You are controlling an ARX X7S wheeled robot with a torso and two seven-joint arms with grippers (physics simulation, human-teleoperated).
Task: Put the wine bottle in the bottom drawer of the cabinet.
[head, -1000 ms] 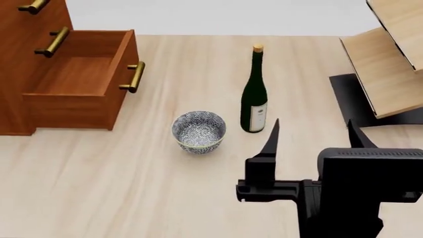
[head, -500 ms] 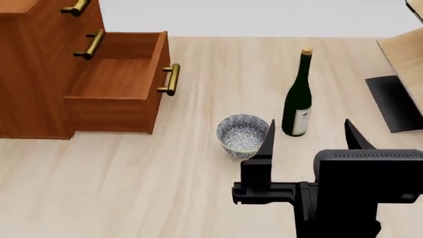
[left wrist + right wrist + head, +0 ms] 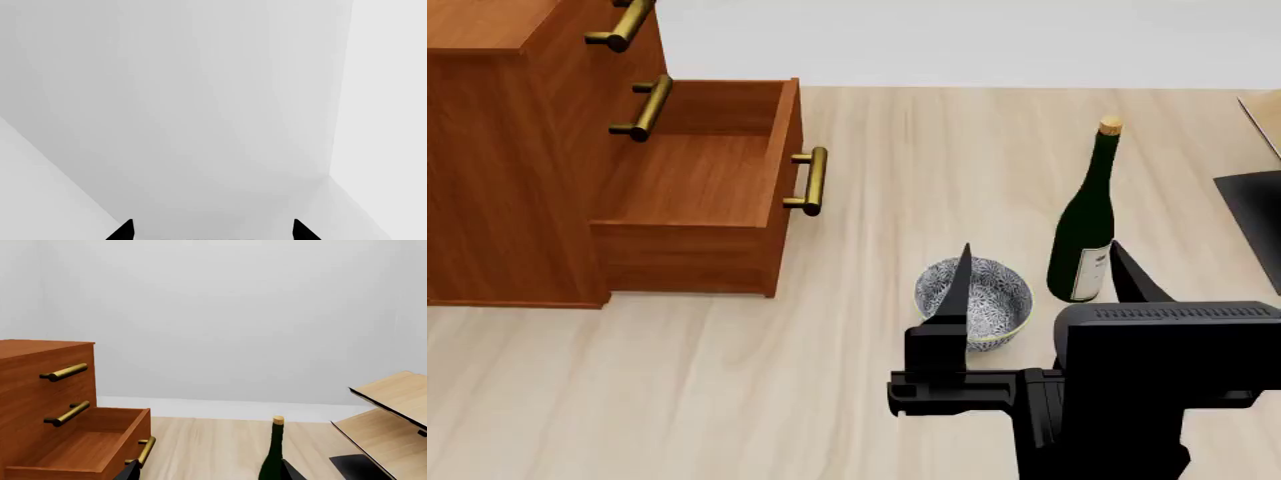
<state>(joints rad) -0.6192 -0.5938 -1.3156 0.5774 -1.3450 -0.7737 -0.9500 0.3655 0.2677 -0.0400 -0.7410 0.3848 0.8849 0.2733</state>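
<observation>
**Green bottle drifts right as the view swings toward the cabinet**

Dark green glass wine bottle [image 3: 1086,235] with a tan cork stands upright at right of centre on the pale wooden floor [image 3: 694,390], just beside a blue-patterned bowl [image 3: 993,300]. Over the last second the view has shifted: the reddish-brown cabinet [image 3: 494,150] now fills the upper left, its bottom drawer [image 3: 701,190] open and empty. The right gripper [image 3: 1038,285], fingers spread, holds nothing, well short of the bottle. The left gripper [image 3: 212,231] shows parted tips against blank grey. Grasping is not yet done.
</observation>
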